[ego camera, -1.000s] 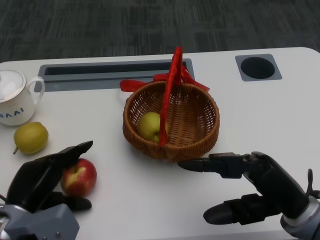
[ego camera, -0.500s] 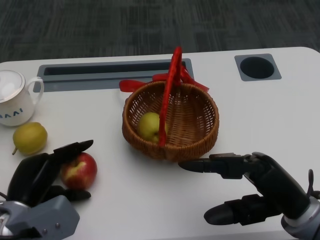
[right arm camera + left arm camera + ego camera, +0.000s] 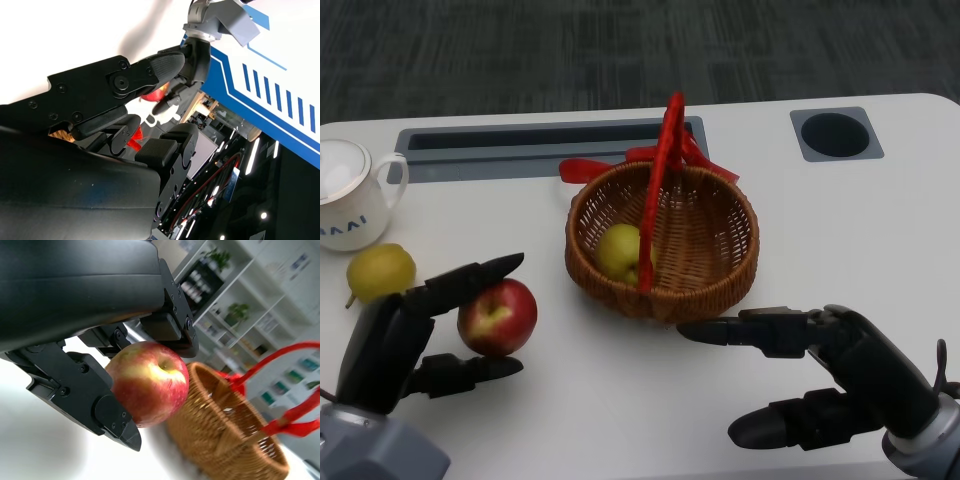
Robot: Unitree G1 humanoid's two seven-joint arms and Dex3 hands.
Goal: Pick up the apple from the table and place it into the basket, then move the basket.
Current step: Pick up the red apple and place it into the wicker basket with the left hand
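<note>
My left hand [image 3: 410,330] grips the red apple [image 3: 498,317] between its fingers, lifted slightly off the white table [image 3: 880,230] at the lower left. The left wrist view shows the apple [image 3: 148,382] clamped between black fingers [image 3: 100,405], with the basket [image 3: 225,440] just beyond. The wicker basket [image 3: 663,240], with a red handle [image 3: 663,170] and a green fruit [image 3: 620,250] inside, stands in the middle of the table. My right hand [image 3: 820,375] hovers in front of the basket's near right side, fingers apart, holding nothing.
A yellow-green pear [image 3: 380,272] lies left of the apple. A white lidded mug [image 3: 350,205] stands at the far left. A grey slot [image 3: 540,145] runs along the back, and a round hole [image 3: 835,135] sits at the back right.
My left hand has closed around the apple and lifted it, carrying it a little up and right toward the basket. The right hand has not moved.
</note>
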